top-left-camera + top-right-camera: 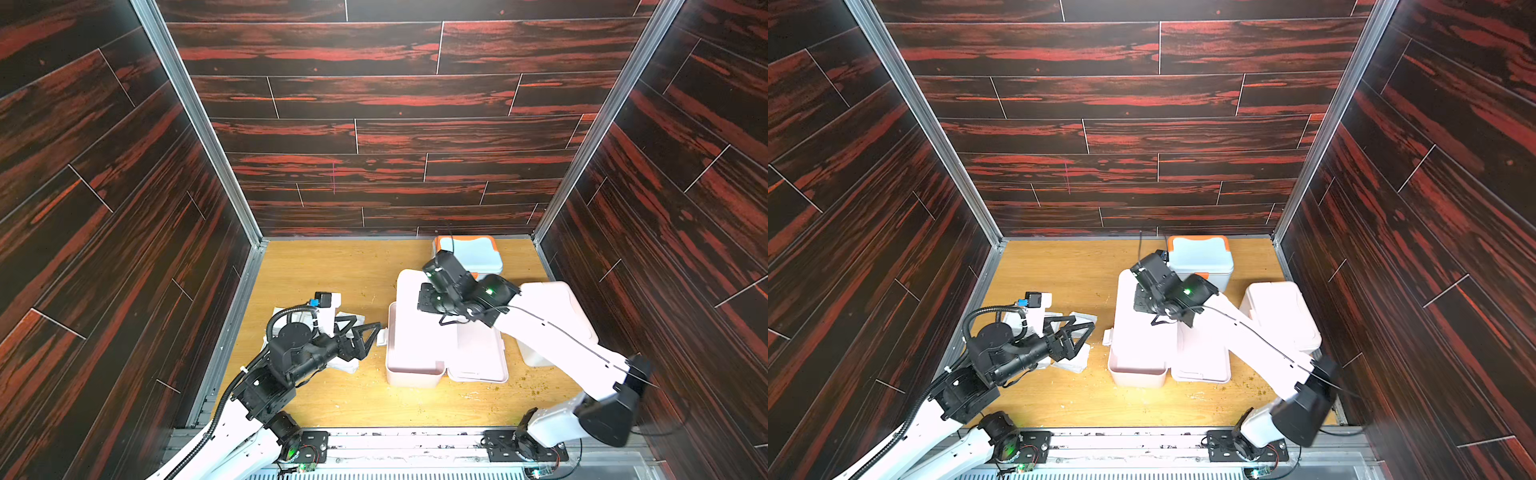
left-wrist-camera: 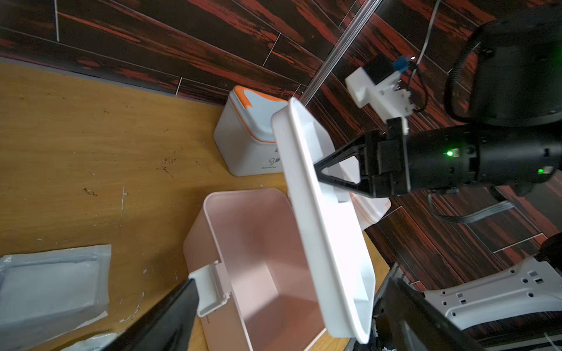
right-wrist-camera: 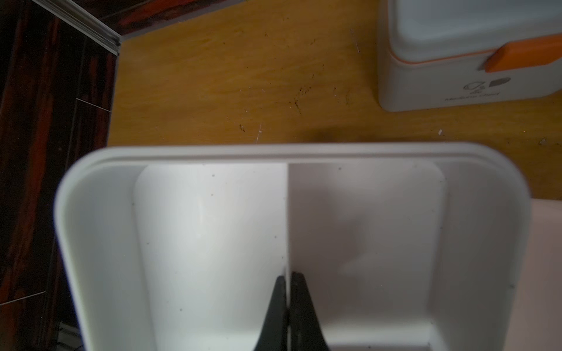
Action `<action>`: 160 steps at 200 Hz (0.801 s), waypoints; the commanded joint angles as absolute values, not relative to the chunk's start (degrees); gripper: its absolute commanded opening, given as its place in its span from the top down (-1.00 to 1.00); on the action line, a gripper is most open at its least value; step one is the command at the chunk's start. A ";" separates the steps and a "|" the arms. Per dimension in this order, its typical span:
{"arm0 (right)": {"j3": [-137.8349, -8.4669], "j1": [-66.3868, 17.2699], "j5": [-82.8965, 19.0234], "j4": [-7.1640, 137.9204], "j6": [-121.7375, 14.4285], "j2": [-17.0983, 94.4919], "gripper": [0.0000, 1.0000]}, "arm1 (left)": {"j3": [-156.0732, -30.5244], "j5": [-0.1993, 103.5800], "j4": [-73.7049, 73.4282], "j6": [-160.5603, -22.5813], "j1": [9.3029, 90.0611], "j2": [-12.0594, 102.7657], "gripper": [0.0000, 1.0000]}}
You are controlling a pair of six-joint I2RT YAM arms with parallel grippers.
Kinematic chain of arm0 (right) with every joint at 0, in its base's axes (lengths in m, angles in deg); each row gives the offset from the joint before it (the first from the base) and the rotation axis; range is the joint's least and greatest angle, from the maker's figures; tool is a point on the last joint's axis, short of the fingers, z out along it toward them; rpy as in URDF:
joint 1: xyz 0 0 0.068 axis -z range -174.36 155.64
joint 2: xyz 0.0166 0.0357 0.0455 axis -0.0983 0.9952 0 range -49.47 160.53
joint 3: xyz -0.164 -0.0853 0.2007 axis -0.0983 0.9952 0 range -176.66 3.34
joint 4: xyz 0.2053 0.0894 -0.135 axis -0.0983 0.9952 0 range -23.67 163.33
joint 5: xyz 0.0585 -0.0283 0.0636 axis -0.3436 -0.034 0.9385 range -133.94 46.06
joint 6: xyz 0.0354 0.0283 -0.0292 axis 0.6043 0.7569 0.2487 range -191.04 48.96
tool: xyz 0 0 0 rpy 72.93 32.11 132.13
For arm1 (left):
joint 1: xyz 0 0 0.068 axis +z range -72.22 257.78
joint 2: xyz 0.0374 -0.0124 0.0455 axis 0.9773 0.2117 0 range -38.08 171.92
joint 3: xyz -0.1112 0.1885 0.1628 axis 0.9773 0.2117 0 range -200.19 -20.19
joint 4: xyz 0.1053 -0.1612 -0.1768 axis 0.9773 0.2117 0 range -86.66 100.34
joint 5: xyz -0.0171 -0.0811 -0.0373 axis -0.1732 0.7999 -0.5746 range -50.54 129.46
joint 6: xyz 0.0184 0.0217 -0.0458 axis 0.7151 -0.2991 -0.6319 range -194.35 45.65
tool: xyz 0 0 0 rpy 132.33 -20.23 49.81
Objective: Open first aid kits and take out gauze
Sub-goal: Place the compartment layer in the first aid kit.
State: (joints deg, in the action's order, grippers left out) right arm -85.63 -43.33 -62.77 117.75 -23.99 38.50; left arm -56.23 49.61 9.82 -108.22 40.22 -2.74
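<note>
Right wrist view: the right gripper is clenched on the thin centre divider of a white two-compartment plastic tray, and both compartments are bare. Seen from the left wrist, that tray hangs tilted above the open pale pink plastic kit box, whose inside looks empty. The box's flat lid lies against its right side. The tray's long axis runs front to back, in line with the box below.

The flat white gauze packets lie on the wooden table left of the pink box, under the left gripper. That gripper is spread wide and grasps nothing, with its fingers just beside the box's latch.

Two kits look shut: the pale blue-white kit with orange trim just behind the pink box, and the plain white kit to its right. Both lie on the right arm's side, so I judge that arm must set the tray down first.
</note>
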 commanded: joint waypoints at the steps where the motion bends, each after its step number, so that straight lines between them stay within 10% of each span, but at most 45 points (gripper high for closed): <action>1: -89.10 -43.16 -62.63 126.12 -19.26 42.56 1.00 | -54.96 47.95 10.66 -107.75 40.19 -4.16 -1.00; 160: -100.99 -44.21 -61.25 134.25 -19.31 60.37 1.00 | -53.07 45.62 12.62 -106.61 40.16 -8.19 -1.00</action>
